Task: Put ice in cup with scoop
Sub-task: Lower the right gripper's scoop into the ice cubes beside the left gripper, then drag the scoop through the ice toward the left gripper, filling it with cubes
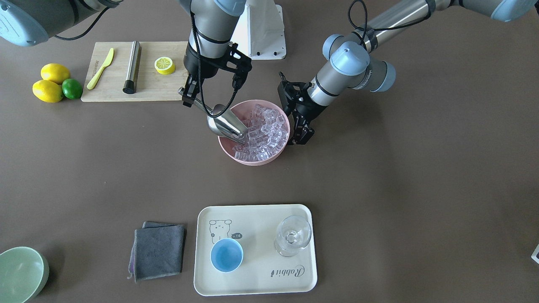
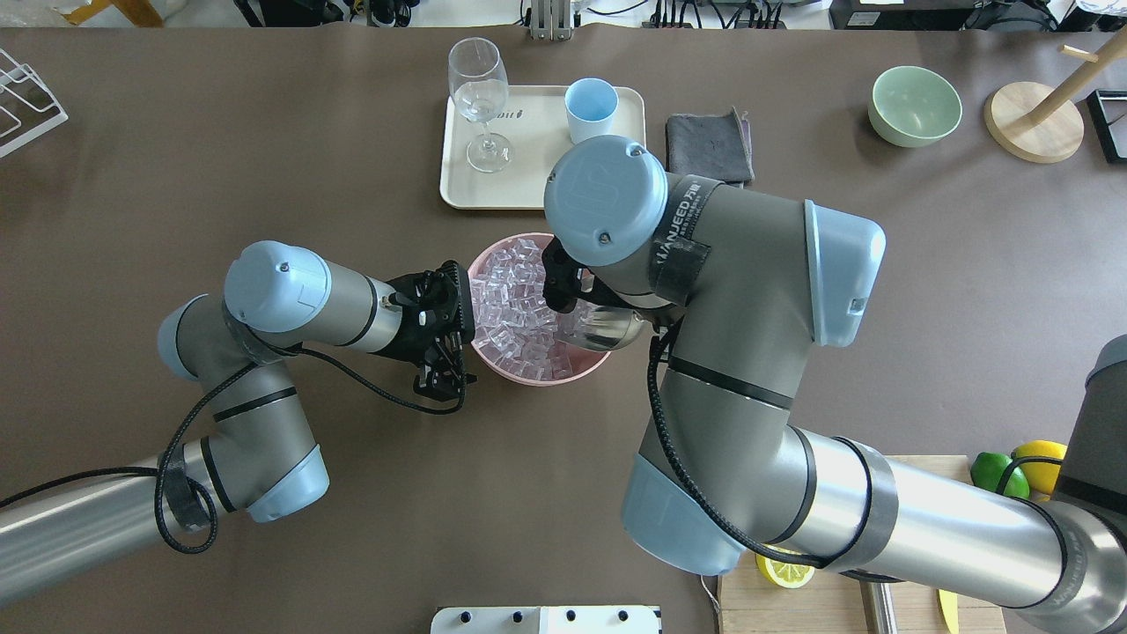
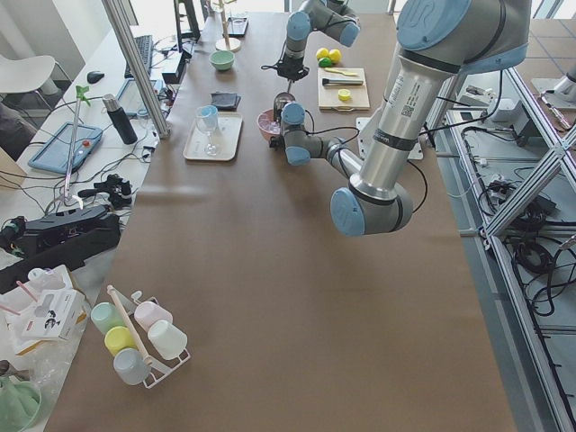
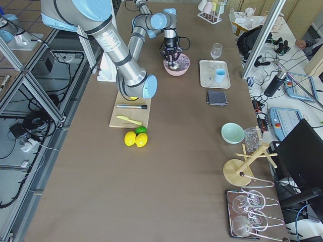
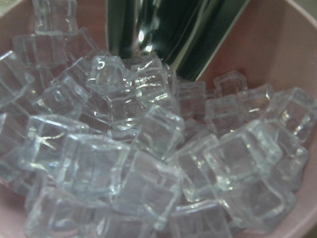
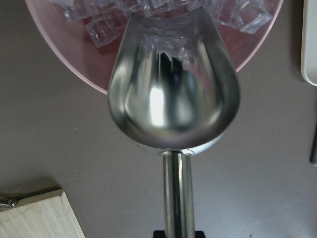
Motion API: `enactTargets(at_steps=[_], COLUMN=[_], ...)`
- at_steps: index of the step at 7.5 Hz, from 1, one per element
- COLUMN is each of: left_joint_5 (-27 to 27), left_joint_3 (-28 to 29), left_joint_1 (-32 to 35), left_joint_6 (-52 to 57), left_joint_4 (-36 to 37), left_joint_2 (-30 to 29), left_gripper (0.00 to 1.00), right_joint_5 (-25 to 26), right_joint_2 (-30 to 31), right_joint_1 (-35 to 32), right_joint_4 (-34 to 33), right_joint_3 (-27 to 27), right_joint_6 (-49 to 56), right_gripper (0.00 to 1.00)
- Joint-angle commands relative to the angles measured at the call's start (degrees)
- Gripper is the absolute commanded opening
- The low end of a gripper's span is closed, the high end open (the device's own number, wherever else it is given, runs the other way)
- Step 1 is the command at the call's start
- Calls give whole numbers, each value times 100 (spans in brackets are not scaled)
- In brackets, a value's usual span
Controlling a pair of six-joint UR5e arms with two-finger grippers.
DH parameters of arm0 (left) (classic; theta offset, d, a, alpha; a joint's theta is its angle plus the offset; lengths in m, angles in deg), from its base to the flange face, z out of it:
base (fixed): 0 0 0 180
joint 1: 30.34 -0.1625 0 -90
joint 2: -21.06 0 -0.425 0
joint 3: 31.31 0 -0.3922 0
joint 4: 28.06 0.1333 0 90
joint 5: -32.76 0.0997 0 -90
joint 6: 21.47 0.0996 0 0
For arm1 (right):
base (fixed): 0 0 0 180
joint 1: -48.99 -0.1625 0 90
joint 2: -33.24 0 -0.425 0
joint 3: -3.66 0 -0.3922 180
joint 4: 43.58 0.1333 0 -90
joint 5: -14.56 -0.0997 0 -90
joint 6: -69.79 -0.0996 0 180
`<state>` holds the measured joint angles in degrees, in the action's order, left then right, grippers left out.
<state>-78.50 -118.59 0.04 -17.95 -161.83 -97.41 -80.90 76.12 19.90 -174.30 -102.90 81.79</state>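
The ice (image 1: 265,132) fills a pink bowl (image 1: 252,162) at the table's middle and shows close up in the left wrist view (image 5: 148,148). My right gripper (image 1: 189,97) is shut on the rod handle of the silver scoop (image 1: 225,126). The scoop is tilted, with its front edge in the ice at the bowl's side. Its trough (image 6: 173,99) looks empty. My left gripper (image 1: 301,136) is at the bowl's opposite rim; I cannot tell whether it grips the rim. The light-blue cup (image 1: 226,254) stands empty on a cream tray (image 1: 252,282), apart from both grippers.
A clear stemmed glass (image 1: 292,235) stands on the tray beside the cup. A grey cloth (image 1: 158,252) and a pale green bowl (image 1: 19,273) lie near the tray. A cutting board (image 1: 147,90) holds a yellow knife (image 1: 100,69), a steel cylinder (image 1: 132,67) and a lemon half (image 1: 164,65).
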Motion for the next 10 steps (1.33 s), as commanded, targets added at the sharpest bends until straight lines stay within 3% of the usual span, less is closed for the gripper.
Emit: enactTargets(at_steps=[1,7,10], left_joint_5=[-1,-1,-9], left_joint_3=[0,-9,-17], left_joint_1=[3,-6,-6], left_joint_6=[0,0,0], left_joint_4=[0,9,9], left_joint_2=[0,0,0], left_gripper=[99,99,99], right_joint_5=[-86,-585,-745], right_joint_2=[545,1299,1389], right_joint_1=[0,-254,-395], right_joint_4=[740,2231,2532], right_joint_3=[-260,-383,-383], right_joint_6=[-215,-680,-961], right_gripper=[0,0,0])
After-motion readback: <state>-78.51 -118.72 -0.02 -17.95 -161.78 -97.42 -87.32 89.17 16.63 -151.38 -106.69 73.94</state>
